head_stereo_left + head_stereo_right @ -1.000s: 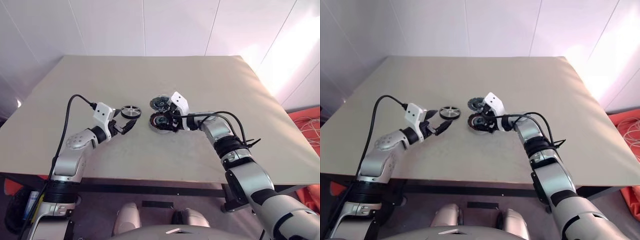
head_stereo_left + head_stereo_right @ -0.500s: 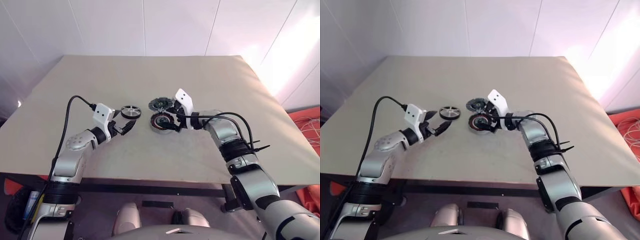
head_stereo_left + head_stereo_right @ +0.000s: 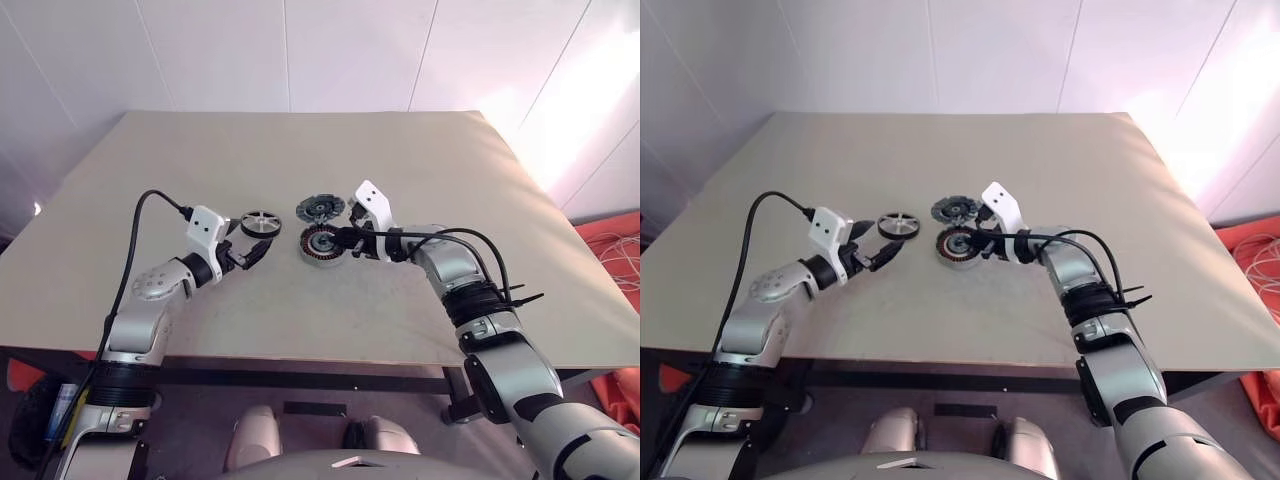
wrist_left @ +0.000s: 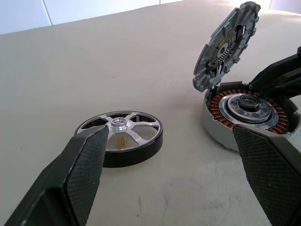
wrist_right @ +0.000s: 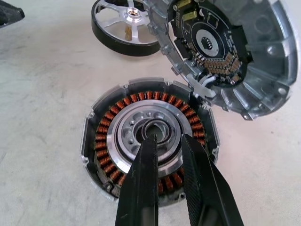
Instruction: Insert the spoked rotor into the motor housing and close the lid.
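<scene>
Near the middle of the tabletop [image 3: 400,300] lies the motor housing [image 5: 148,141], flat, its ring of copper-brown windings and silver hub open to view. The lid [image 4: 228,42] stands tilted up at the housing's far edge — hinged open there, its inner face with a small circuit board turned toward the near edge, its lower rim touching the housing's shell. The spoked rotor [image 4: 121,136] lies flat on the tabletop just beside the housing, toward the left edge, apart from it and from the lid. The right gripper [image 5: 170,147] reaches in from the right edge and points down at the housing's hub; its two black fingers [image 5: 141,188] stand nearly together with a narrow gap between them, the tips over the hub's central hole. From the wrist view I cannot tell whether the tips touch the hub or grip its inner rim, and nothing plainly sits between them. The left gripper [image 4: 174,150] hovers low over the tabletop on the near-left side of the rotor, jaws spread wide and holding nothing — one textured pad [image 4: 84,165] appears in front of the rotor's rim in its wrist view, the other in front of the housing's near side. Neither pad touches either part as far as the head views show.
</scene>
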You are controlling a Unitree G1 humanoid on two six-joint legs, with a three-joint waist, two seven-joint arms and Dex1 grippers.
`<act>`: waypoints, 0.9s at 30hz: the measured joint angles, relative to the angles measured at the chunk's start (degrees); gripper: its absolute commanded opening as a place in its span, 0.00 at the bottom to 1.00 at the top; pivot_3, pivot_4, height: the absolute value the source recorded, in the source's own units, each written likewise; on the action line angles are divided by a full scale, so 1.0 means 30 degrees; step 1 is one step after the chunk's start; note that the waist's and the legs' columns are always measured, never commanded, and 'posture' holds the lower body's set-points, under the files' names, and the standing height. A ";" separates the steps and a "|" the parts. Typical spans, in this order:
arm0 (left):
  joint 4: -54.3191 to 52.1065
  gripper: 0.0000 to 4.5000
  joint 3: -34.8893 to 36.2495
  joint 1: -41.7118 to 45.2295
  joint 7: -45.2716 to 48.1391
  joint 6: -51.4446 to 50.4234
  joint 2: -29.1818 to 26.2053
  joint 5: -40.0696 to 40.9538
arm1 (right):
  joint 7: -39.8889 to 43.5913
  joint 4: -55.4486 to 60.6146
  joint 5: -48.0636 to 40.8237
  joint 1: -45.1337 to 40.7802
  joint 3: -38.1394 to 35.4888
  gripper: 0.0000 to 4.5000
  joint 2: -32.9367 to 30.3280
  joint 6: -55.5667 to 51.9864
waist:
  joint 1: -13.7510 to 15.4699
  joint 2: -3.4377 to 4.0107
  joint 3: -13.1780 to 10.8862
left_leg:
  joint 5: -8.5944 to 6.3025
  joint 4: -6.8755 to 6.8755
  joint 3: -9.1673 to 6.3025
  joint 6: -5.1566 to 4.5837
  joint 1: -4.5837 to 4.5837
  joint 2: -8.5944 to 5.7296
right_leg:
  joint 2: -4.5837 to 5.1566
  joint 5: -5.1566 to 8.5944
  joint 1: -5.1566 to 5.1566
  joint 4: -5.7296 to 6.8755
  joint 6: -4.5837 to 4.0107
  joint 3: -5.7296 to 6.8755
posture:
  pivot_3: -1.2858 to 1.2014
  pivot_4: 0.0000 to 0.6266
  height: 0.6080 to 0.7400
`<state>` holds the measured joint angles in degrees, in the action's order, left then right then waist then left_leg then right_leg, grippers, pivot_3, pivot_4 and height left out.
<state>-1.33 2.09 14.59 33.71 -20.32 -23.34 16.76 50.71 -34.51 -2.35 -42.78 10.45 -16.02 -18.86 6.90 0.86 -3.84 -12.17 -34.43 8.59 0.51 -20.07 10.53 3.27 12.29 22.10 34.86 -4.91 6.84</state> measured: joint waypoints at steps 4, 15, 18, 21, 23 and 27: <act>0.0001 1.00 -0.0001 -0.0003 -0.0015 0.0009 0.0002 -0.0031 | -0.0322 -0.1452 0.0250 -0.0729 0.0002 0.01 0.0311 0.0642 | 0.0001 0.0001 0.0000 | 0.0000 0.0000 0.0000 0.0000 -0.0002 0.0000 | 0.0000 -0.0002 0.0002 0.0001 -0.0004 0.0001 | 0.52 0.00 1.00; -0.0017 1.00 0.0001 -0.0097 -0.0111 0.0008 0.0002 -0.0073 | -0.0500 -0.3341 0.0495 -0.1576 -0.0024 0.01 0.0629 0.1915 | -0.0009 0.0002 -0.0001 | -0.0001 0.0000 0.0000 -0.0001 -0.0004 0.0002 | 0.0000 -0.0004 0.0005 0.0005 -0.0008 0.0000 | 0.52 0.00 1.00; -0.0016 1.00 0.0001 -0.0096 -0.0151 0.0009 0.0001 -0.0078 | -0.0499 -0.3345 0.0498 -0.1575 -0.0024 0.01 0.0629 0.1965 | -0.0010 0.0002 -0.0001 | -0.0001 0.0000 0.0000 -0.0001 -0.0005 0.0002 | 0.0000 -0.0004 0.0005 0.0005 -0.0008 0.0000 | 0.52 0.00 1.00; -0.0016 1.00 0.0002 -0.0096 -0.0157 0.0010 0.0000 -0.0081 | -0.0495 -0.3216 0.0497 -0.1553 -0.0022 0.01 0.0647 0.1929 | -0.0010 0.0002 -0.0001 | -0.0001 0.0000 0.0000 -0.0001 -0.0006 0.0002 | -0.0001 -0.0004 0.0006 0.0004 -0.0009 0.0000 | 0.52 0.00 1.00; -0.0014 1.00 0.0002 -0.0095 -0.0157 0.0017 0.0000 -0.0086 | -0.0493 -0.2789 0.0495 -0.1417 -0.0019 0.01 0.0681 0.1844 | -0.0010 0.0002 -0.0001 | -0.0001 0.0001 0.0000 -0.0001 -0.0007 0.0002 | -0.0001 -0.0004 0.0008 0.0004 -0.0009 0.0000 | 0.52 0.00 1.00; -0.0003 1.00 0.0002 -0.0092 -0.0157 0.0068 0.0000 -0.0108 | -0.0492 -0.2043 0.0488 -0.1159 0.0015 0.01 0.0856 0.1483 | -0.0009 0.0001 -0.0001 | -0.0002 0.0000 0.0000 -0.0001 -0.0005 0.0001 | 0.0000 -0.0004 0.0006 0.0005 -0.0008 0.0000 | 0.52 0.00 1.00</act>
<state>-1.34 2.10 14.31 33.24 -20.12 -23.34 16.43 49.23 -40.64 -0.89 -46.26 10.50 -13.45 -14.41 6.87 0.86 -3.85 -12.17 -34.43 8.59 0.51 -20.08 10.53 3.27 12.28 22.12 34.87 -4.94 6.84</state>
